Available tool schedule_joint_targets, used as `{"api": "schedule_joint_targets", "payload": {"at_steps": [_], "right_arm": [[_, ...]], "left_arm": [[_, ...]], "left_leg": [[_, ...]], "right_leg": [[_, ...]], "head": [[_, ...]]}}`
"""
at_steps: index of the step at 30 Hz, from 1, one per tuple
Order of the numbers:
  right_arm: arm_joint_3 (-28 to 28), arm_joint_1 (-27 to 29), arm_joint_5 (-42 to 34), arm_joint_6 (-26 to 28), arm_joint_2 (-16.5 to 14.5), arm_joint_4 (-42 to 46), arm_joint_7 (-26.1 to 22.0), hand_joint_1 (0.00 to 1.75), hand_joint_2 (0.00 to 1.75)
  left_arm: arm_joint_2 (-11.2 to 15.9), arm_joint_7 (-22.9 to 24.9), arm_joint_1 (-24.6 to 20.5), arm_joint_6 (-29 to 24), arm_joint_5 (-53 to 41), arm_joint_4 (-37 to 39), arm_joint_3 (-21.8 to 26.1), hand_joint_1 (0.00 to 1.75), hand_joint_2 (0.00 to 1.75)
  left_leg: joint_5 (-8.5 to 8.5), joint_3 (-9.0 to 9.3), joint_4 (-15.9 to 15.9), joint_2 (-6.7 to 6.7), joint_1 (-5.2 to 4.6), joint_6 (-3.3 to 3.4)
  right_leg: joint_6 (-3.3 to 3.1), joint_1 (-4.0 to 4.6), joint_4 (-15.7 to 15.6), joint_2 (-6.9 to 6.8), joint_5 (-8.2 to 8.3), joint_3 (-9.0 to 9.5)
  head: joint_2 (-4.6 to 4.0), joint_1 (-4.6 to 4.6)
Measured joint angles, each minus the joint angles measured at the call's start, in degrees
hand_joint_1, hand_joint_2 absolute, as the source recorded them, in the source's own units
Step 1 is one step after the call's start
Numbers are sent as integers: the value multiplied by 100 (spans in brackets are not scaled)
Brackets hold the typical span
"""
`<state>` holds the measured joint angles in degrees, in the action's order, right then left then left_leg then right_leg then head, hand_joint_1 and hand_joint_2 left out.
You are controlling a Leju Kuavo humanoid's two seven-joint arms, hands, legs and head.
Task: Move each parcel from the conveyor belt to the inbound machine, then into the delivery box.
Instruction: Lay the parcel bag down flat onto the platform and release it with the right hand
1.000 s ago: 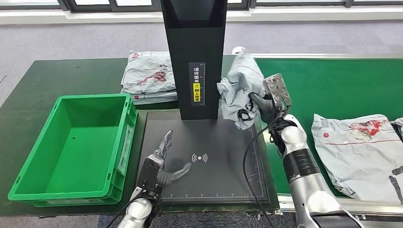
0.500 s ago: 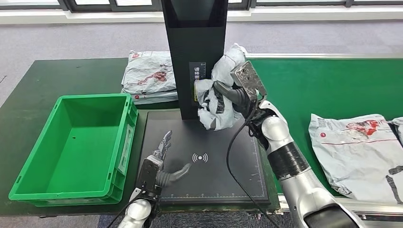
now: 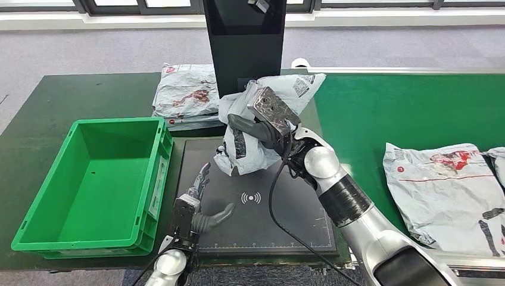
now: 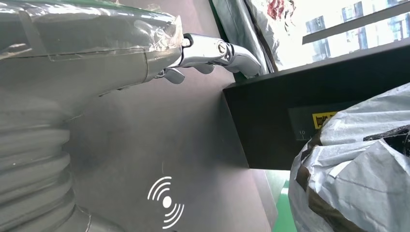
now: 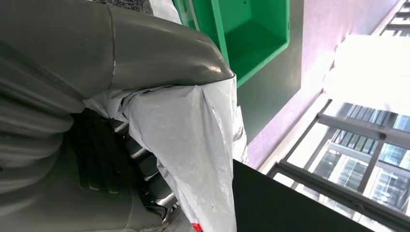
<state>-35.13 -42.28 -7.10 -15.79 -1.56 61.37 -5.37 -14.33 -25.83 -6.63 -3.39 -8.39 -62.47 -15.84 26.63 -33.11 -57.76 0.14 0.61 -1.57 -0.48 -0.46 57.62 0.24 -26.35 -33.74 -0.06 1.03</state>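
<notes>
We see a green box (image 3: 89, 185) on the left; beside it our left hand (image 3: 199, 205) hovers over the black scanner pad (image 3: 262, 226), fingers spread, holding nothing; above the pad our right hand (image 3: 256, 122) grips a crumpled grey parcel (image 3: 244, 149) before the scanner's post (image 3: 244, 42); further right, another parcel (image 3: 446, 190) lies on the belt (image 3: 405, 107).

Dark green table (image 3: 71, 98): carries green plastic crate (image 3: 89, 185), black flat scanner platform (image 3: 286, 223), grey plastic mailer stack (image 3: 184, 95) behind crate.
</notes>
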Motion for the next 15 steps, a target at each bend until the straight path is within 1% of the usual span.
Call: {"api": "schedule_joint_targets", "payload": {"at_steps": [3,4,7,8,14,15], "right_arm": [[-121,13,-58,-101,3,-2,4,175,175],[-190,34,-78,-124,7,-2,-9,137,175],[-426,159,-107,-142,39,-3,-93,7,175],[-502,228,-104,-141,58,-3,-130,0,175],[-829,876,23,-61,221,51,-249,0,175],[-855,977,62,-31,249,94,-253,0,131]], "left_arm": [[14,-26,12,-58,15,-2,33,0,175],[22,-37,15,-84,32,-5,42,0,175],[52,-49,26,-136,82,-36,60,0,175],[61,-49,31,-149,92,-52,69,0,175],[110,20,42,-203,116,-106,102,0,175],[111,36,37,-207,116,-110,107,0,175]], "left_leg": [[0,1,0,1,0,0],[0,1,0,1,0,0],[0,1,0,-4,1,0],[0,1,0,-6,1,0],[0,-3,0,-17,-2,0],[1,-3,-1,-16,-3,1]], "right_leg": [[0,0,0,1,0,0],[0,0,0,1,0,-1],[0,0,-1,-1,-1,-1],[0,0,-1,-2,-2,-1],[3,4,-2,-8,-4,-1],[3,4,-3,-7,-4,-1]], "head": [[-1,1],[0,0],[0,1],[0,2],[0,1],[-1,1]]}}
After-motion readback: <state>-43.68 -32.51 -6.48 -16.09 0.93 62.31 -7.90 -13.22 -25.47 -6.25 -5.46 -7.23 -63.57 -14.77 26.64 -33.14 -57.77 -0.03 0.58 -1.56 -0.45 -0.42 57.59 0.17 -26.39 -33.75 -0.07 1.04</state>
